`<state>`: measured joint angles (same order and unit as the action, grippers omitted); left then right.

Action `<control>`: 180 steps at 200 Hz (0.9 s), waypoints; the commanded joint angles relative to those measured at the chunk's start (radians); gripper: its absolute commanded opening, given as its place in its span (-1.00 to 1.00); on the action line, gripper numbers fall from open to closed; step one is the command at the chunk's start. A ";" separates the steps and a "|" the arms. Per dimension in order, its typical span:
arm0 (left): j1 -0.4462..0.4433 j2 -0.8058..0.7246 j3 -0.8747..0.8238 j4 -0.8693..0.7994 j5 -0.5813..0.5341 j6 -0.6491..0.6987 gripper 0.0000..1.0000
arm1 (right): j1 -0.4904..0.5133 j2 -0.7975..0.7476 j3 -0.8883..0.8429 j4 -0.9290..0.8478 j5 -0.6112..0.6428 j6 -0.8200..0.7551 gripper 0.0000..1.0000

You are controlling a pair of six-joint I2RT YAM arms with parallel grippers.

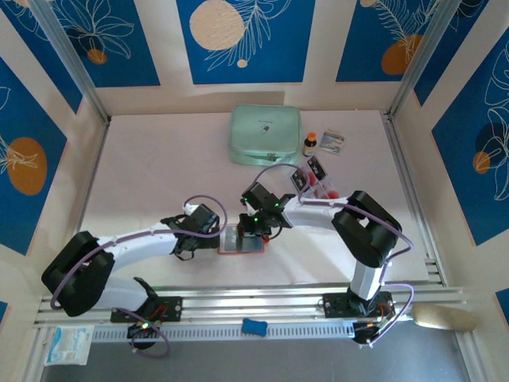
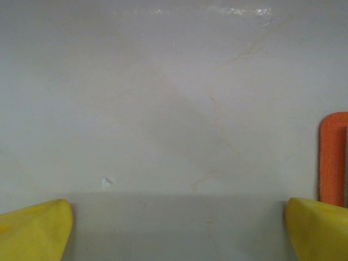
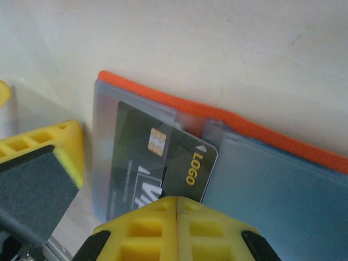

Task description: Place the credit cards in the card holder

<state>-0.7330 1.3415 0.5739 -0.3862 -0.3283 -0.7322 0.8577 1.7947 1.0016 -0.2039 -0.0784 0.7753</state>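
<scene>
The card holder [image 1: 241, 242] lies open on the white table, its orange edge [image 3: 217, 114] framing clear greyish pockets. One dark credit card [image 3: 163, 157], with a gold chip and the word LOGO, sits partly inside the left pocket, one corner sticking out. My right gripper [image 3: 176, 205] is shut, its yellow fingertips pressed together at the card's near edge, above the holder [image 1: 253, 229]. My left gripper [image 2: 176, 234] is open over bare table just left of the holder's orange rim [image 2: 330, 157]. More dark cards [image 1: 316, 168] lie at the back right.
A mint-green zip case [image 1: 265, 134] stands at the back, with a small bottle [image 1: 309, 144] and a printed packet [image 1: 333, 142] to its right. Red items [image 1: 323, 192] lie by the right arm. A blue object [image 1: 254, 325] rests on the front rail.
</scene>
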 commanded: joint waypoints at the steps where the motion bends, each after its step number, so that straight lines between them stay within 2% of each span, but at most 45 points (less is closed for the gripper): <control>1: 0.012 0.017 -0.012 0.000 0.013 0.001 1.00 | 0.012 0.040 0.048 -0.030 -0.011 -0.019 -0.88; 70: 0.011 0.027 -0.016 0.013 0.024 0.004 1.00 | 0.036 0.105 0.118 -0.049 -0.043 -0.013 -0.95; 137: 0.011 -0.073 -0.002 -0.050 -0.019 -0.008 1.00 | 0.033 -0.021 0.085 -0.111 0.029 -0.023 -0.95; 180: 0.016 -0.090 -0.002 -0.083 -0.049 -0.019 1.00 | 0.032 -0.024 0.054 -0.118 0.062 -0.009 -0.96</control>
<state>-0.7292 1.2541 0.5739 -0.4160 -0.3447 -0.7338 0.8845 1.7729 1.0840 -0.2840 -0.0391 0.7658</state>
